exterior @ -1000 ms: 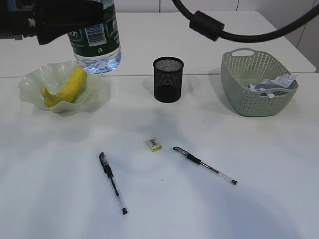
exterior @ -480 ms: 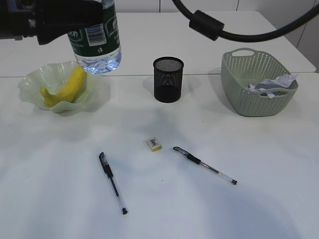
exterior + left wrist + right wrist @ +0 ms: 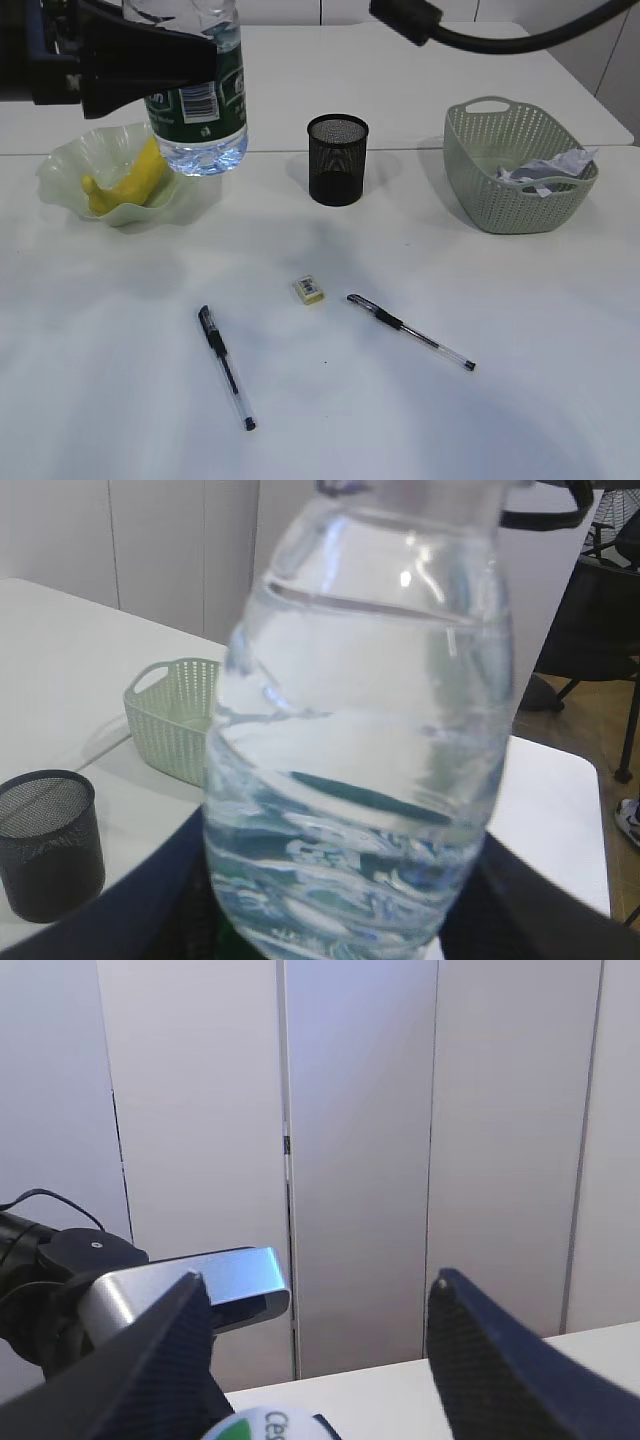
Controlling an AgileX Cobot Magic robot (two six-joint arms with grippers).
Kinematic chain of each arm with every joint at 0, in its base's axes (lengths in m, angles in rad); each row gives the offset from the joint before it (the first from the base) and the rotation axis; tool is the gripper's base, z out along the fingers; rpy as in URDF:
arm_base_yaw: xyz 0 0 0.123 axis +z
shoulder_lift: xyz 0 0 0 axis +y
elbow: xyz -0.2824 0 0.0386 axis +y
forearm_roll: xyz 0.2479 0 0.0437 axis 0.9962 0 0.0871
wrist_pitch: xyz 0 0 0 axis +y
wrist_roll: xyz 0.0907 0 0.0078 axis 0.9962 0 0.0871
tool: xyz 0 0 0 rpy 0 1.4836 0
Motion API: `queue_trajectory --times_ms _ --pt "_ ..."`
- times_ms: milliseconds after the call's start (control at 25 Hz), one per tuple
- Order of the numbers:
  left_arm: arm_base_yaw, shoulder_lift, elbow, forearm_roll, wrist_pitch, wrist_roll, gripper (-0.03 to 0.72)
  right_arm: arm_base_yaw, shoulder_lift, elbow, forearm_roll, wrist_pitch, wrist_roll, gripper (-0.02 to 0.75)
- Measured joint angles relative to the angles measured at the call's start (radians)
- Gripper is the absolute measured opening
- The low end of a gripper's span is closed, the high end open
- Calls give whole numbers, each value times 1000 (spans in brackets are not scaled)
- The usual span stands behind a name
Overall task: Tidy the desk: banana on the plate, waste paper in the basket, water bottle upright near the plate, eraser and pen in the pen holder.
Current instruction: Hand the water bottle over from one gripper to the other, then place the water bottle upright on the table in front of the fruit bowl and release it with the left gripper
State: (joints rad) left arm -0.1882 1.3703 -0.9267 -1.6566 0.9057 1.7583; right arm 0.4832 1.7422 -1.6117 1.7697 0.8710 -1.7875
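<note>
Water bottle (image 3: pixel 196 95): held upright in the air, clamped by the left gripper (image 3: pixel 150 65), above the plate (image 3: pixel 60 170) edge.
Banana (image 3: pixel 130 180): lying in the plate.
Right gripper (image 3: pixel 315 1350): spread open, empty.
Risk: the plate rim could be struck on lowering, and the bottle tipped.
Risk: slip judged possible, water sloshing.

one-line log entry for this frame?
left gripper: holding water bottle aloft by plate | right gripper: open, empty | pens, eraser: on table
</note>
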Motion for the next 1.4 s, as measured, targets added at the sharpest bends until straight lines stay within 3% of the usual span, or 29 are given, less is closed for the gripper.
queue_trajectory --times_ms 320,600,760,1000,1120,1400 --pt "0 -15 0 13 -44 0 410 -29 -6 0 -17 -5 54 509" --pt "0 -17 0 13 -109 0 410 -159 -57 0 -50 -2 143 510" --pt "0 -17 0 9 -181 0 409 -225 -91 0 -159 0 228 512" --pt "0 -21 5 -18 -300 2 409 -236 -109 0 -343 19 312 512" --pt "0 -47 45 -77 -368 64 409 -236 -109 0 -405 26 345 512" --pt "0 -109 116 -99 -468 136 409 -236 -109 0 -475 33 383 512"
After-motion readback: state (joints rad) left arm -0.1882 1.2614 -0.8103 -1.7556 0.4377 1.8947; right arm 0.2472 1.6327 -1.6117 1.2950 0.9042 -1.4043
